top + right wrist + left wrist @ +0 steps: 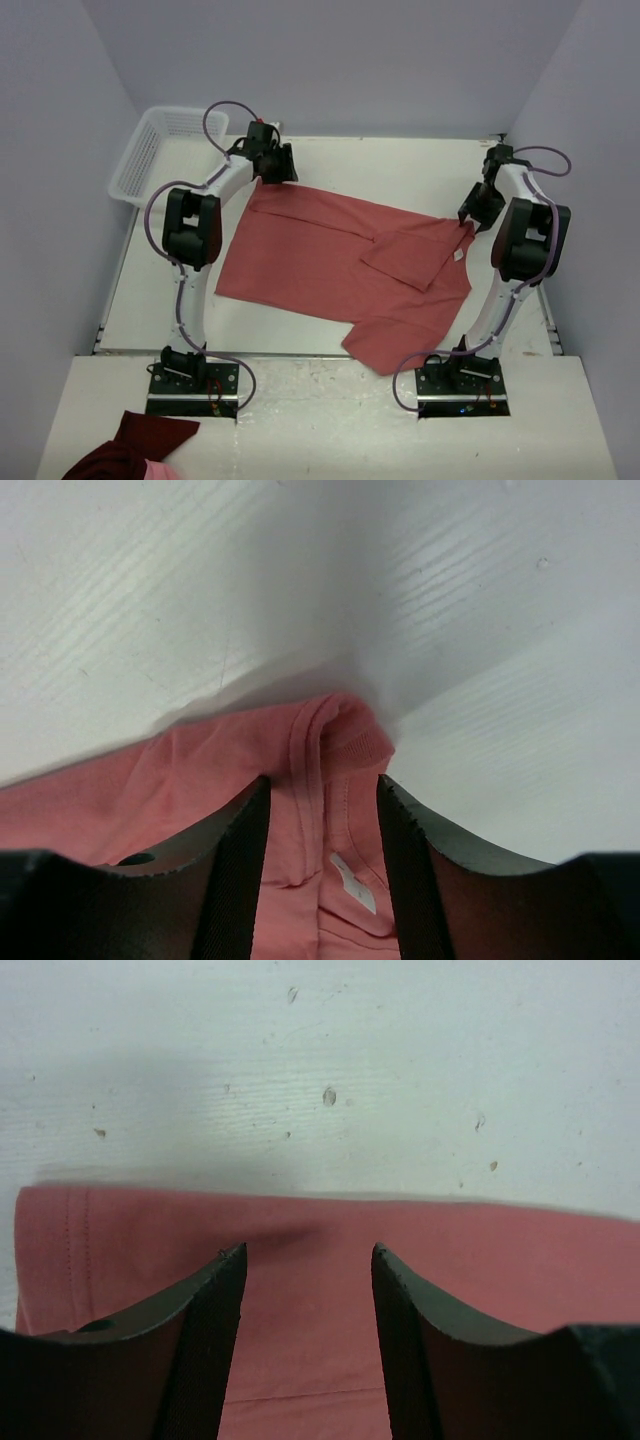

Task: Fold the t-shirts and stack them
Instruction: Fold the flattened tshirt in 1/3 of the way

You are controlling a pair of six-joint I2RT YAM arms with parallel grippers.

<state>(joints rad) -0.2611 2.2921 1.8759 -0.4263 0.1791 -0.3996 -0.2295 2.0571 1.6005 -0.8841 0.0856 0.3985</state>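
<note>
One salmon-red t-shirt (330, 260) lies spread across the table, with one sleeve (415, 255) folded onto its body. My left gripper (275, 178) is open over the shirt's far left corner. In the left wrist view the gripper (308, 1250) has its fingers apart above the hem edge of the shirt (480, 1260). My right gripper (468, 222) is open at the shirt's right end. In the right wrist view the gripper (322, 780) straddles the bunched collar (340, 730), with the white neck label (352, 882) between the fingers.
A white plastic basket (150, 150) stands at the table's far left corner. A dark maroon cloth bundle (130, 450) with a pink patch lies on the near shelf beside the left arm's base. The shirt's near sleeve (395, 345) reaches the table's front edge.
</note>
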